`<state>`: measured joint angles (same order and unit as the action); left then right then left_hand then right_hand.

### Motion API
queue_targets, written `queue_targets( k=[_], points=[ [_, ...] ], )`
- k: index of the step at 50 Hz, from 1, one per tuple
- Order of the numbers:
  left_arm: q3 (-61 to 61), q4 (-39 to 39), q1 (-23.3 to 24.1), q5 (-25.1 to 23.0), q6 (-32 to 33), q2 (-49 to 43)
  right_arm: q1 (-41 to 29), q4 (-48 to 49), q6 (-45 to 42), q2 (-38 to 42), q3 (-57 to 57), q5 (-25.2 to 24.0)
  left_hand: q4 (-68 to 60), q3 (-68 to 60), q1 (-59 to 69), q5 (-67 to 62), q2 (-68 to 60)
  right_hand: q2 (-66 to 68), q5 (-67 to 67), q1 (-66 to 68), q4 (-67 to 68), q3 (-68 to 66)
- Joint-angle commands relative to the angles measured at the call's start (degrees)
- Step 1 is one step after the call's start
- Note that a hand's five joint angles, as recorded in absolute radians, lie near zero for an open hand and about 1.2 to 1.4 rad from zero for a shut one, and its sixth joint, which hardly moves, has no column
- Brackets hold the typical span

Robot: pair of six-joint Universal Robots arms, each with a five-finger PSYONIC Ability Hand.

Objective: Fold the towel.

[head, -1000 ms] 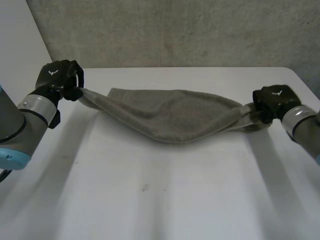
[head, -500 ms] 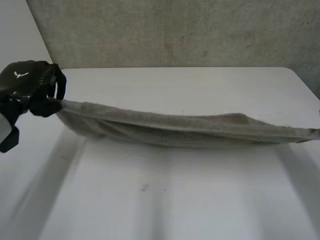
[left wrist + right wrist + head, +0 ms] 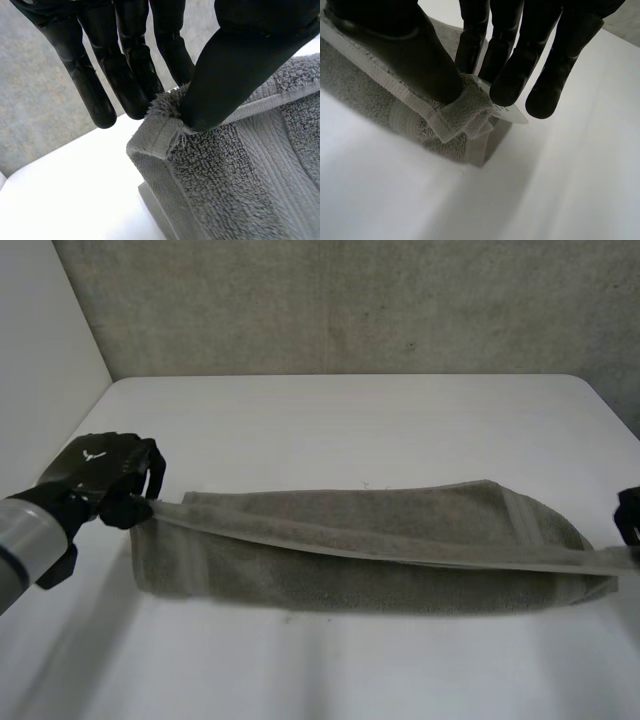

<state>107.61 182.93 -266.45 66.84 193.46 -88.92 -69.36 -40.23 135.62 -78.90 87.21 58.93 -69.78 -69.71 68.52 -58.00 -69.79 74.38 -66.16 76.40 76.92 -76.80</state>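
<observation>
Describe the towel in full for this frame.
The towel is grey terry with flat woven bands and hemmed edges. It lies lengthwise across the white table, doubled over, its upper edge drawn taut between two corners. The left hand pinches one corner between thumb and fingers; the right hand pinches the other.

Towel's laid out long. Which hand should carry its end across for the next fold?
Left, I'd say. Both pinch a towel corner, but the left hand is in full sight in the head view; the right hand sits at its edge.
</observation>
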Motion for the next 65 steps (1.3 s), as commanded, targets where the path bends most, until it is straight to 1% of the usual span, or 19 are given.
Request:
queue_targets(
  k=[1,3,4,6,9,14,18,20,23,25,28,30,33,36,41,43,51,59,65],
  points=[
    [-10.05,3.75,1.99,0.83,-0.19,-13.38,-9.13,3.67,6.85,11.13,-12.33,4.52,-10.22,-10.29,11.48,-12.0,-10.21,5.62,-3.84,3.6,3.08,-3.2],
    [-13.48,3.93,2.95,1.1,-0.19,-16.19,-14.46,4.63,10.35,16.47,-21.51,10.12,-10.22,-10.29,11.48,-12.0,-10.21,5.62,-3.84,3.6,3.08,-3.2],
    [-17.83,3.93,4.0,1.62,-0.28,-19.24,-14.49,4.63,10.37,16.5,-21.56,10.15,-10.22,-10.29,11.48,-12.0,-10.21,5.62,-3.84,3.6,3.08,-3.2],
    [-22.01,3.93,4.8,2.42,-0.37,-21.82,-18.52,6.64,12.55,21.22,-31.35,14.87,-10.22,-10.29,11.48,-12.0,-10.21,5.62,-3.84,3.6,3.08,-3.2],
    [-30.27,4.01,5.68,4.35,-0.72,-26.04,-20.03,7.71,13.18,23.62,-36.33,16.74,-10.22,-10.29,11.48,-12.0,-10.21,5.62,-3.84,3.6,3.08,-3.2],
    [-48.59,5.15,7.96,6.81,-0.89,-33.49,-26.52,11.3,15.72,31.16,-56.58,20.78,-10.22,-10.29,11.48,-12.0,-10.21,5.62,-3.84,3.6,3.08,-3.2],
    [-57.51,7.26,8.4,8.83,-1.42,-35.53,-29.17,16.15,17.84,32.67,-66.3,21.4,-10.22,-10.29,11.48,-12.0,-10.21,5.62,-3.84,3.6,3.08,-3.2],
    [-61.29,9.2,8.49,10.06,-2.21,-35.79,-30.31,24.37,21.07,32.15,-73.12,22.27,-10.22,-10.29,11.48,-12.0,-10.21,5.62,-3.84,3.6,3.08,-3.2],
    [-66.83,14.47,8.49,12.61,-5.64,-35.35,-30.4,28.72,22.93,31.26,-75.53,23.16,-10.22,-10.29,11.48,-12.0,-10.21,5.62,-3.84,3.6,3.08,-3.2],
    [-68.76,20.51,8.67,15.76,-12.02,-32.91,-30.4,36.33,26.52,28.64,-77.63,24.91,-10.22,-10.29,11.48,-12.0,-10.21,5.62,-3.84,3.6,3.08,-3.2],
    [-68.41,22.82,8.4,17.27,-15.66,-30.96,-30.4,40.13,28.64,26.26,-76.85,25.44,-10.22,-10.29,11.48,-12.0,-10.21,5.62,-3.84,3.6,3.08,-3.2],
    [-66.23,25.62,8.05,19.11,-22.22,-28.33,-30.4,39.62,28.91,25.56,-75.71,25.27,-10.22,-10.29,11.48,-12.0,-10.21,5.62,-3.84,3.6,3.08,-3.2],
    [-62.19,25.55,7.7,19.29,-25.75,-27.36,-30.49,36.03,28.82,24.67,-71.86,24.83,-10.22,-10.29,11.48,-12.0,-10.21,5.62,-3.84,3.6,3.08,-3.2],
    [-59.71,25.28,7.52,19.2,-25.86,-27.36,-30.58,33.64,28.91,24.41,-69.11,24.56,-10.22,-10.29,11.48,-12.0,-10.21,5.62,-3.84,3.6,3.08,-3.2],
    [-46.04,24.58,6.82,17.28,-24.8,-27.35,-30.4,27.84,28.38,24.05,-56.63,21.58,-10.22,-10.29,11.48,-12.0,-10.21,5.62,-3.84,3.6,3.08,-3.2],
    [-42.35,24.58,6.65,15.88,-24.71,-27.53,-29.87,27.75,27.42,24.14,-47.53,18.51,-10.22,-10.29,11.48,-12.0,-10.21,5.62,-3.84,3.6,3.08,-3.2],
    [-26.69,27.74,5.85,9.19,-22.35,-31.21,-29.7,31.17,20.93,28.08,-27.92,17.27,-10.22,-10.29,11.48,-12.0,-10.21,5.62,-3.84,3.6,3.08,-3.2],
    [-19.29,27.83,3.66,8.31,-12.34,-34.04,-29.09,34.69,16.96,29.6,-18.32,17.36,-10.22,-10.29,11.48,-12.0,-10.21,5.62,-3.84,3.6,3.08,-3.2],
    [-13.5,25.12,0.5,7.96,-8.2,-27.47,-27.5,34.52,17.05,24.85,-15.32,17.27,-10.22,-10.29,11.48,-12.0,-10.21,5.62,-3.84,3.6,3.08,-3.2]
  ],
)
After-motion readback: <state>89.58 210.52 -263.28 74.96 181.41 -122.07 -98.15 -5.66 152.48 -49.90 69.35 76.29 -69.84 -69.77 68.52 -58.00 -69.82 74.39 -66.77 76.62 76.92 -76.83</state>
